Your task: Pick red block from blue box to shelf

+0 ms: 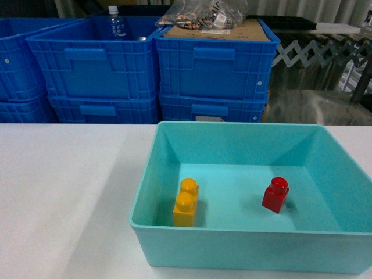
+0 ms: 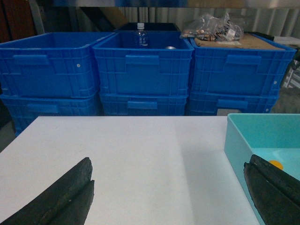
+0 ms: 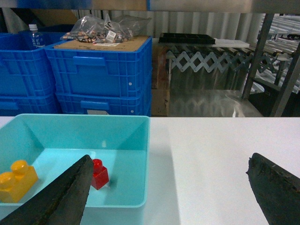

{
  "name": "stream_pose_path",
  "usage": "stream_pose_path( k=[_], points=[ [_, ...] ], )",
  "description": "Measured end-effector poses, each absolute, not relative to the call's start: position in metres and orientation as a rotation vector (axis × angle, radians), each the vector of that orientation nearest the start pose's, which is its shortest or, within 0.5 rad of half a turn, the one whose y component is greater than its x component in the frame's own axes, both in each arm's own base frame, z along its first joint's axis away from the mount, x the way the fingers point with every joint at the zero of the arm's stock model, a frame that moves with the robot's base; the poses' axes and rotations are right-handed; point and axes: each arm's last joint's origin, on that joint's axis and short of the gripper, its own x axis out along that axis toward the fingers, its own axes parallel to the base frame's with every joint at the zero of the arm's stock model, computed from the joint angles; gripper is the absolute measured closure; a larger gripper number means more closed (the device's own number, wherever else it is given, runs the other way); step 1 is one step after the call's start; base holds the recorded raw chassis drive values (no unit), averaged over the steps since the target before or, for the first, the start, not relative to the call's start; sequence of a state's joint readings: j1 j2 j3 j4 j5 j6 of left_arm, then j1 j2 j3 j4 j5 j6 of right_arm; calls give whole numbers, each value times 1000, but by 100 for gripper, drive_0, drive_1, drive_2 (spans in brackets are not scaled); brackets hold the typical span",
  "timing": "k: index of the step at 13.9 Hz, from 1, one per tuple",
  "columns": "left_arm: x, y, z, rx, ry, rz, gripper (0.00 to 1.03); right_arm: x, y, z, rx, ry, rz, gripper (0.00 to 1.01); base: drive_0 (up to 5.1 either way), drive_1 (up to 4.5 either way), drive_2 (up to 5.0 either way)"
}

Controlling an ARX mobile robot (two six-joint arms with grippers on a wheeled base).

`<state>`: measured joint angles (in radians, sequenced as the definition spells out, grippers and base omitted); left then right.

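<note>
The red block stands upright on the floor of the blue box, toward its right side, stud up. In the right wrist view the red block shows just past my left finger, inside the blue box. My right gripper is open over the white table, just right of the box's wall. My left gripper is open above bare table, to the left of the blue box. Neither gripper shows in the head view. The shelf stands behind the table at the far right.
An orange-yellow two-stud brick sits in the box's left half. Stacked royal-blue crates line the far side of the table, one holding a bottle, another topped by cardboard and a plastic bag.
</note>
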<state>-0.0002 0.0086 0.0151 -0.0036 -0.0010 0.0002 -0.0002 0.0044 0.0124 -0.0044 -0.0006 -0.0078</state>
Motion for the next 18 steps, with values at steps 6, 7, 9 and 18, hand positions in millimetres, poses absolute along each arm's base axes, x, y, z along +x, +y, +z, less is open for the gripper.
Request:
stream_pose_path(
  k=[6,7,9,18],
  points=[
    [97,0,168,1,-3,1,5,97,0,167,-8,-4,0,3,0,0,0],
    [97,0,168,0,-3,1,5,97,0,167,-8,-4,0,3,0,0,0],
    [97,0,168,0,-3,1,5,97,0,167,-8,-4,0,3,0,0,0],
    [97,0,168,0,-3,1,5,97,0,167,-8,-4,0,3,0,0,0]
  ],
)
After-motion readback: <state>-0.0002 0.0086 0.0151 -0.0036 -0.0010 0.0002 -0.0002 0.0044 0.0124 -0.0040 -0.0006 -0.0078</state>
